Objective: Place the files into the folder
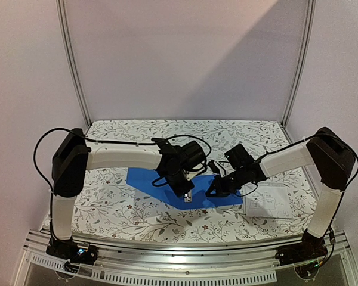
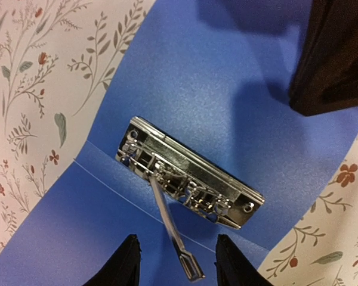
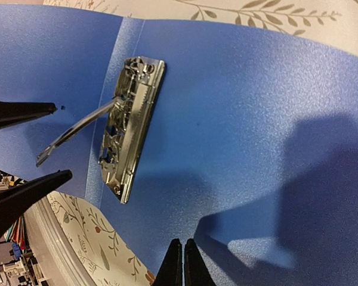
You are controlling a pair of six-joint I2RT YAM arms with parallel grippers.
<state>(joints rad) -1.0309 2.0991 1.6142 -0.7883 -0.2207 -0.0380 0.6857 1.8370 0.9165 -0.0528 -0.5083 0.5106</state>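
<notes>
On floral table (image 1: 107, 210), blue folder (image 1: 140, 177) open flat (clip lever (image 2: 171, 229) raised), left gripper (image 2: 176, 253) apart astride lever, right gripper (image 3: 183, 253) pinched together, empty.

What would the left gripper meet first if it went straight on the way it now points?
Most likely the thin lever of the metal clip, whose end lies between the left gripper's open fingers; beyond it, the blue folder. Depth is unclear.

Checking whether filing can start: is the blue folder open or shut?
Open: the folder lies spread flat, inside face up, its metal clip exposed with the lever sticking out.
</notes>
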